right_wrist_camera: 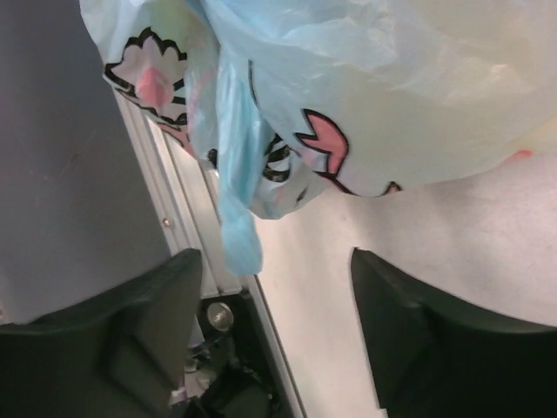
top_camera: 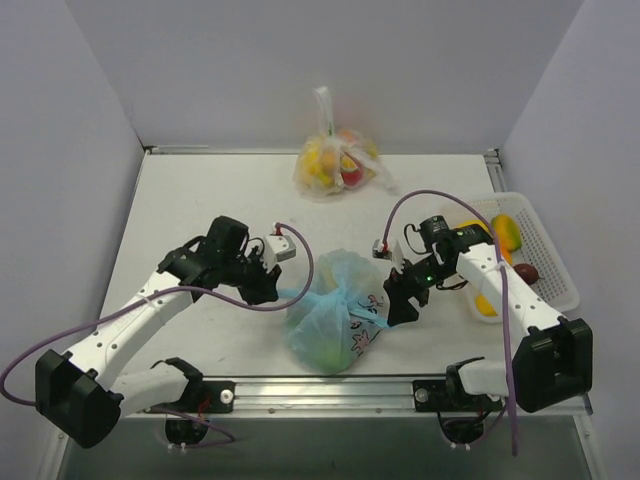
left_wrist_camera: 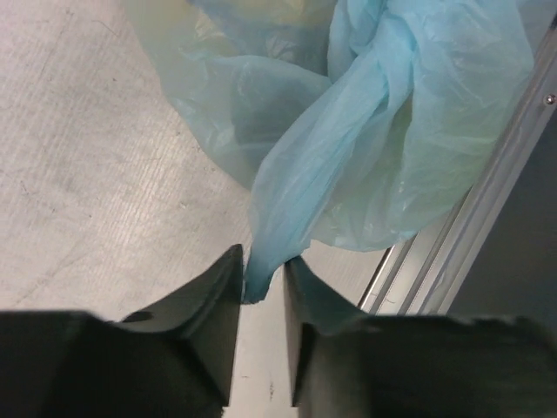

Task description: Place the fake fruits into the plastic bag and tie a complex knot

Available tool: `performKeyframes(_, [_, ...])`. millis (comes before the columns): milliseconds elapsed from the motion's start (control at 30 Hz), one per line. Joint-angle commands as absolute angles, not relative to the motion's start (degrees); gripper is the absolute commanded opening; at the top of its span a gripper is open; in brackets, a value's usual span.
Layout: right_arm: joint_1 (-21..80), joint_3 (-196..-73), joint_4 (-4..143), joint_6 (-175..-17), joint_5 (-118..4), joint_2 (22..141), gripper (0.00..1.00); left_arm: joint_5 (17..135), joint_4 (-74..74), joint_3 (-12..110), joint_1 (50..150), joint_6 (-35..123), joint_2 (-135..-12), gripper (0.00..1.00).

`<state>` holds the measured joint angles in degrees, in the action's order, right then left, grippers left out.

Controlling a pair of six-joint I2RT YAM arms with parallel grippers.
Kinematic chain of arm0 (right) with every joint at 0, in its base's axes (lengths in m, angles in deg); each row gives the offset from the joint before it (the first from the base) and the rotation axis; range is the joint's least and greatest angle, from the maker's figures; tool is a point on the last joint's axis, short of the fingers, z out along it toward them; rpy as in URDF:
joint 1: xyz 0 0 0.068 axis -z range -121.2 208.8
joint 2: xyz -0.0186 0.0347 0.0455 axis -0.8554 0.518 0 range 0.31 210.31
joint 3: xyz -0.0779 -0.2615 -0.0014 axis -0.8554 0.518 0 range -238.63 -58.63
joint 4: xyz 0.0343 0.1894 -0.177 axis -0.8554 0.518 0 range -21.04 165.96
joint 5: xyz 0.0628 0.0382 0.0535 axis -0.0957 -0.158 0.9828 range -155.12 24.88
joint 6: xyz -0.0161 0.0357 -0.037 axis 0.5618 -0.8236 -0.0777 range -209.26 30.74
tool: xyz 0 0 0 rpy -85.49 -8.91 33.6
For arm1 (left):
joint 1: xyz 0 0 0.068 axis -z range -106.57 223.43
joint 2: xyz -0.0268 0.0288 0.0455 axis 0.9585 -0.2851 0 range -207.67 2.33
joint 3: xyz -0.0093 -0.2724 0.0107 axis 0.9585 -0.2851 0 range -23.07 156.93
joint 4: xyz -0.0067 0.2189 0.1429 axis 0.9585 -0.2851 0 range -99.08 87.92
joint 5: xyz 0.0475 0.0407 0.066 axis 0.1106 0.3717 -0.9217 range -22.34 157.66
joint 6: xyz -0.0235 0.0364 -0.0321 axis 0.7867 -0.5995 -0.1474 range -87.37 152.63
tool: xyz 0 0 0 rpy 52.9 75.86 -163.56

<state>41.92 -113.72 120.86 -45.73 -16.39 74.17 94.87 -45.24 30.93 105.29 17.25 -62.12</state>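
Note:
The light-blue plastic bag (top_camera: 333, 322) with its pink-and-black print lies near the table's front edge, and greenish-yellow fake fruits (top_camera: 338, 347) show through it. Its neck is twisted into a knot (top_camera: 341, 296). One blue ear (top_camera: 297, 293) runs left from the knot into my left gripper (top_camera: 274, 288). In the left wrist view the gripper (left_wrist_camera: 263, 263) is slightly open around that ear's tip (left_wrist_camera: 261, 274). My right gripper (top_camera: 401, 299) is open beside the bag's right side. In the right wrist view (right_wrist_camera: 277, 257) the other blue ear (right_wrist_camera: 238, 228) hangs loose between its jaws, nearer the left finger.
A clear bag of fruits (top_camera: 336, 165) stands at the back middle. A white basket (top_camera: 553, 268) at the right holds an orange-yellow fruit (top_camera: 507, 232), a dark red one (top_camera: 527, 273) and a yellow one (top_camera: 486, 304). The metal rail (top_camera: 330, 383) runs just in front of the bag.

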Motion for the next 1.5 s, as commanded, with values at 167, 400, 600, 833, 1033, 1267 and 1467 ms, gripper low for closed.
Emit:
performKeyframes(167, [36.75,-115.40,126.80,-48.12,-21.69,74.31,0.88,97.73,-47.26,35.47,109.73,8.73,-60.78,0.72])
performKeyframes(400, [33.58,-113.65,124.17,-50.67,-21.52,75.45,0.87,93.77,-45.59,35.47,113.07,3.98,-63.59,0.75])
performKeyframes(600, [30.85,-114.17,119.50,-53.31,-22.93,78.69,0.72,92.54,-42.34,34.15,113.07,3.54,-66.14,0.72])
performKeyframes(833, [30.94,-114.26,120.38,-53.84,-23.72,77.13,0.00,92.10,-41.45,33.89,112.63,2.40,-66.84,0.34])
performKeyframes(1033, [35.15,-115.66,126.08,-50.16,-25.92,72.73,0.00,92.01,-44.96,34.68,107.11,0.02,-65.44,0.00])
performKeyframes(1267, [43.33,-118.92,130.22,-46.55,-28.81,70.10,0.00,87.62,-49.10,37.22,100.42,-2.88,-63.51,0.00])
performKeyframes(1467, [45.71,-120.94,131.45,-46.99,-27.51,70.36,0.00,86.73,-49.80,37.93,98.39,-5.16,-61.22,0.00])
